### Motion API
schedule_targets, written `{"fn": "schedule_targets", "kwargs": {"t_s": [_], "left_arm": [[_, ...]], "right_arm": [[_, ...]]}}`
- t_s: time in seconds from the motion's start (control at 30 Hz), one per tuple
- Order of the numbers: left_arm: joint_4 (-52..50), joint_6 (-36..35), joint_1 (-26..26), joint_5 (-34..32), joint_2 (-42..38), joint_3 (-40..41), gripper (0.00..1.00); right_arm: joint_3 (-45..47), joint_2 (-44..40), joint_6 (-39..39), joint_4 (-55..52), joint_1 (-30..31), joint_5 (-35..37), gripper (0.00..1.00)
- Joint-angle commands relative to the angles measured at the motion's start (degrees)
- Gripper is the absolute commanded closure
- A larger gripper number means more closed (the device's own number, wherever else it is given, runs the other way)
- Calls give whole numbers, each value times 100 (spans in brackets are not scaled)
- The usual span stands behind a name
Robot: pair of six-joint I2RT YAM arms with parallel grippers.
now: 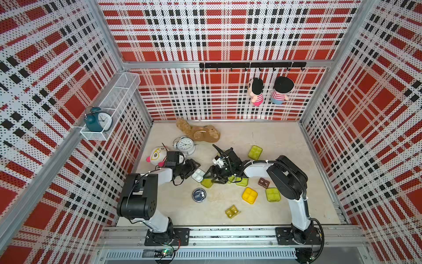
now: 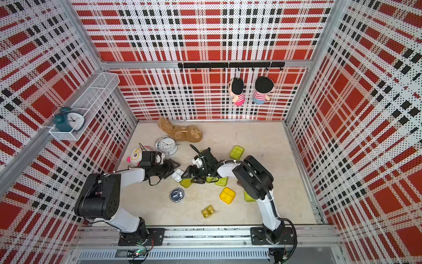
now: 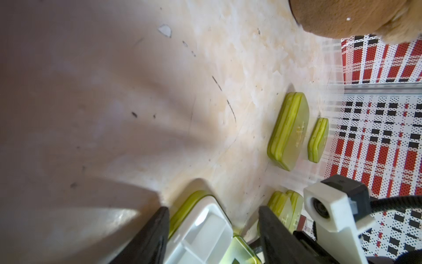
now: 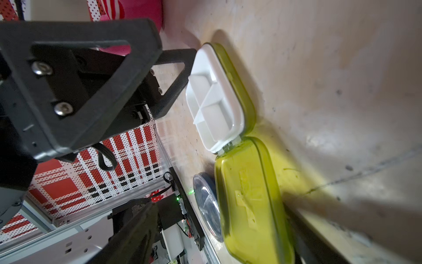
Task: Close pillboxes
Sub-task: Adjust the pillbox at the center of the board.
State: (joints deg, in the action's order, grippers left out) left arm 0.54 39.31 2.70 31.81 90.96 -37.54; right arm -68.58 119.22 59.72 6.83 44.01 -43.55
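Note:
An open pillbox lies mid-table: its white four-cell tray [image 1: 198,175] with the lime lid [image 1: 207,182] folded flat beside it. My left gripper [image 1: 193,170] is open, its fingers either side of the tray [image 3: 201,230], one finger close against its edge. My right gripper [image 1: 212,178] is open and straddles the lid [image 4: 246,194], which lies flat on the table. Other pillboxes lie around: shut lime ones [image 1: 255,152] [image 1: 272,194] [image 1: 242,181], an orange-yellow one [image 1: 249,195], a brown one [image 1: 264,182], an open amber one [image 1: 232,211] and a round navy one [image 1: 199,195].
A white alarm clock [image 1: 186,145], a brown plush [image 1: 201,132] and a white plush with glasses [image 1: 157,156] crowd the back left. A wire shelf [image 1: 114,98] with a teal clock hangs on the left wall. Two dolls [image 1: 255,91] hang on the back wall.

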Motion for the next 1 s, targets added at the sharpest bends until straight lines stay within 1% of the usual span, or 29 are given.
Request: {"fn": "schedule_targets", "kwargs": {"t_s": [0.0,0.6,0.97], "left_arm": [[112,49,46,-62,-187,89,35],[244,255,64,-11,-428,175,35],[596,565,298,40,-462,343,35]], "right_arm": [[154,-152,140,-15,-33,87,19],[38,-402,-6,-417,-28,173,18],[-88,-527,-149,-895,-33,376,18]]}}
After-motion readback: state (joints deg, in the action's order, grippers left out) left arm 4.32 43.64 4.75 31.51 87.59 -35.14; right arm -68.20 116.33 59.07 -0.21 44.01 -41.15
